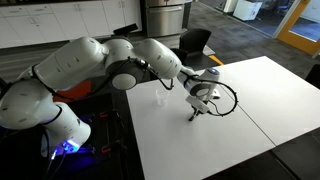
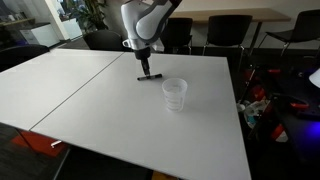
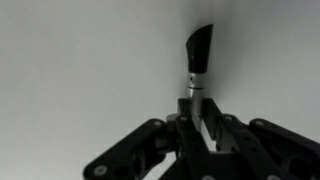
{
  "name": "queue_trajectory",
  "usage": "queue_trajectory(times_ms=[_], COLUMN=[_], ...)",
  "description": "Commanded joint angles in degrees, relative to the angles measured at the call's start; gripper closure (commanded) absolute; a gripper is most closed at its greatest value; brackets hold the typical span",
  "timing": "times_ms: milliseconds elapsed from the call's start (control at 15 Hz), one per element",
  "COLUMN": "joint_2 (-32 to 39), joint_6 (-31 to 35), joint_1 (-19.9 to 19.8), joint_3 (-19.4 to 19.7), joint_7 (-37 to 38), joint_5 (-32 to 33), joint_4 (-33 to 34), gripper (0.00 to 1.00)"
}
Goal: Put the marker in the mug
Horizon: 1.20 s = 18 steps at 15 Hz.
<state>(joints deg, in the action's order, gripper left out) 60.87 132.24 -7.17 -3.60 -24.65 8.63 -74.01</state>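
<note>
The marker (image 3: 198, 55) is a thin stick with a black cap, and it points away from my wrist camera. My gripper (image 3: 194, 108) is shut around its middle, with both fingers against it. In both exterior views the gripper (image 2: 146, 70) (image 1: 197, 112) points down at the white table, with the marker (image 2: 151, 78) at or just above the surface. The mug (image 2: 175, 94) is a small clear cup that stands upright and empty on the table, a short way to the side of the gripper. It also shows in an exterior view (image 1: 160, 97).
The white table (image 2: 110, 110) is made of two joined tops with a seam across it. Black office chairs (image 2: 210, 35) stand at its far edge. A black cable (image 1: 228, 100) loops beside the gripper. Cluttered gear lies on the floor beyond the table edge (image 2: 270, 105).
</note>
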Motion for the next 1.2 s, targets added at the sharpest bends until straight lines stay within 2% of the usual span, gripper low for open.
queue_trajectory(times_ms=[0,67,400,867,1133], joint_2=[0.53,0.46,-4.38,-16.35,-24.02], joint_6=[-2.47,-2.44,-0.05,-0.01,1.48], joint_1=[-0.56,-0.58,-0.62,0.04,0.82], joint_3=[-0.64,-0.62,-0.11,1.07,1.19], joint_7=[-1.80,-1.77,-0.39,2.22,3.14], joint_5=[-1.14,-1.13,-0.89,-0.55,0.00], joint_4=[2.06,2.03,-2.50,-11.17,-18.80], gripper=[0.99,0.95,0.95,0.95,0.95])
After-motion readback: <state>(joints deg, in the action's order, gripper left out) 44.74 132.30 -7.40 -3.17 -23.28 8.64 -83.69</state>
